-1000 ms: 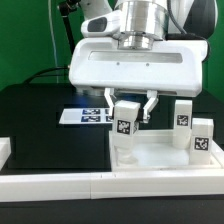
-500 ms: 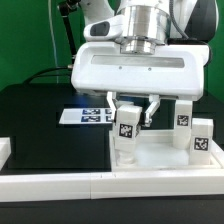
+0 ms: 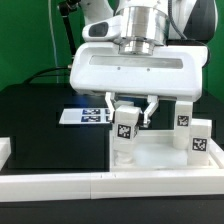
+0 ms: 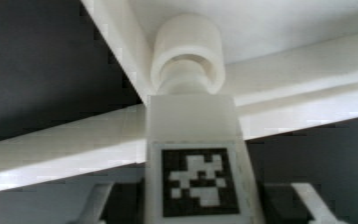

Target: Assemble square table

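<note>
My gripper [image 3: 129, 112] is shut on a white block leg [image 3: 125, 135], which stands slightly tilted at the near left corner of the square table top [image 3: 160, 156], a white tray with a raised rim. In the wrist view the leg [image 4: 194, 140] runs straight away from my gripper [image 4: 204, 205], its tag facing the camera and its rounded end against white rim edges. One of my fingers [image 4: 108, 203] shows on each side of it. Two more tagged legs [image 3: 184, 114] [image 3: 201, 138] stand upright on the top, at the exterior view's right.
The marker board [image 3: 84, 115] lies on the black table behind the top, at the exterior view's left. A long white border bar [image 3: 100, 184] runs along the front, with a short white piece [image 3: 5, 150] at the far left.
The held leg's tag has sunk a little and turned slightly with my gripper. The near right leg and the top have shifted slightly left.
</note>
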Controlling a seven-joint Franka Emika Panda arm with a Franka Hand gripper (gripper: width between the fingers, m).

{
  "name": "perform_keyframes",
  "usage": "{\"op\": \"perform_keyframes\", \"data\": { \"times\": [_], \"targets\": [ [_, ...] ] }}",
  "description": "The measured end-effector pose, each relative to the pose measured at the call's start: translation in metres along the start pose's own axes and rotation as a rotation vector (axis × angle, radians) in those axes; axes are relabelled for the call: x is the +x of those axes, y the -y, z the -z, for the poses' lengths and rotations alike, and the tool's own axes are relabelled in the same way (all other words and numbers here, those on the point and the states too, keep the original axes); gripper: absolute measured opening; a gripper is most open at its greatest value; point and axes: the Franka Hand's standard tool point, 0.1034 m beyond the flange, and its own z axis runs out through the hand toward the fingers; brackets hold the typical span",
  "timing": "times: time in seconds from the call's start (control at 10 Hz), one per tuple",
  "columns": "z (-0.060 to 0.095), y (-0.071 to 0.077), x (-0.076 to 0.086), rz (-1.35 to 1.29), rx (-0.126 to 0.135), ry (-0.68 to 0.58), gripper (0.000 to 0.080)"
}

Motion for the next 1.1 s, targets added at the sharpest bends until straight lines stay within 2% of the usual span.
{"op": "perform_keyframes", "data": {
  "times": [0.4,0.5,0.7,1.1],
  "targets": [
    [0.0,0.0,-0.001,0.002,0.0,0.0,0.0291],
    [0.0,-0.004,-0.004,0.017,-0.002,-0.02,0.0291],
    [-0.002,0.0,-0.011,0.022,0.005,-0.017,0.0291],
    [-0.002,0.0,-0.011,0.022,0.005,-0.016,0.0291]
  ]
}}
